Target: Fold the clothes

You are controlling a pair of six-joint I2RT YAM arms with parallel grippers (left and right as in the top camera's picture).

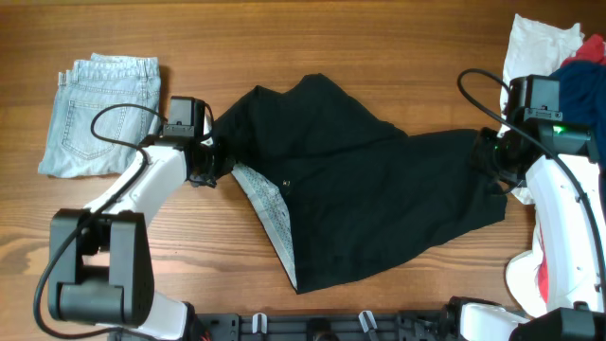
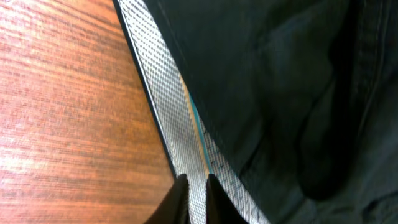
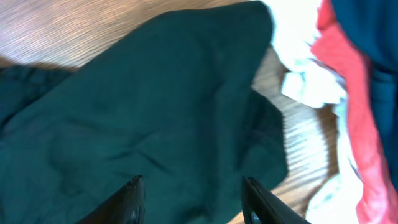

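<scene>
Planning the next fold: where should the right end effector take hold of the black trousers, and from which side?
The far edge of the black trousers, near the middle, from the robot's right: that edge lies free on the wooden table.

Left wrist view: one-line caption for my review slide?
Left hand pinches pale waistband lining of the black trousers, wooden table alongside.

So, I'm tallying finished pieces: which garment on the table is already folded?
The light-blue jeans at the left edge: a neat flat rectangle. The black trousers lie spread out, and the white, red and navy pile is crumpled.
</scene>
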